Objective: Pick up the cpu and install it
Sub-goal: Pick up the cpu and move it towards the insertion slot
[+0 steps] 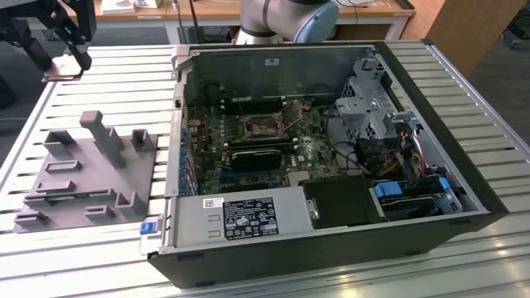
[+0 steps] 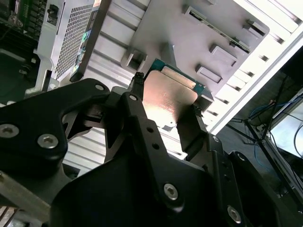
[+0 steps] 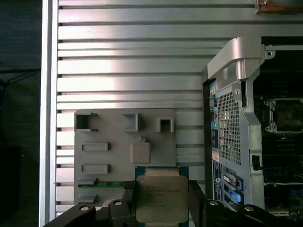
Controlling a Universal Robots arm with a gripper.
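Observation:
The cpu (image 1: 63, 68), a small flat square chip with a silvery metal top, hangs in the air over the slatted table's far corner at the exterior view's left. My gripper (image 1: 64, 63) is shut on it, its black fingers (image 3: 128, 195) pressing two opposite edges. Both wrist views show the cpu (image 3: 159, 196) (image 2: 168, 97) between the fingers, above the grey tray (image 3: 118, 124). The metal-framed socket (image 1: 263, 127) lies open on the motherboard inside the computer case (image 1: 331, 254), well to the exterior view's right of the gripper.
The grey tray (image 1: 83, 180) with upright posts and slots lies on the slatted table (image 1: 108, 68) beside the case. Inside the case are a black module (image 1: 263, 155), a drive cage (image 1: 373, 99), cables and a power supply (image 1: 240, 217). The arm's base (image 1: 290, 18) stands behind the case.

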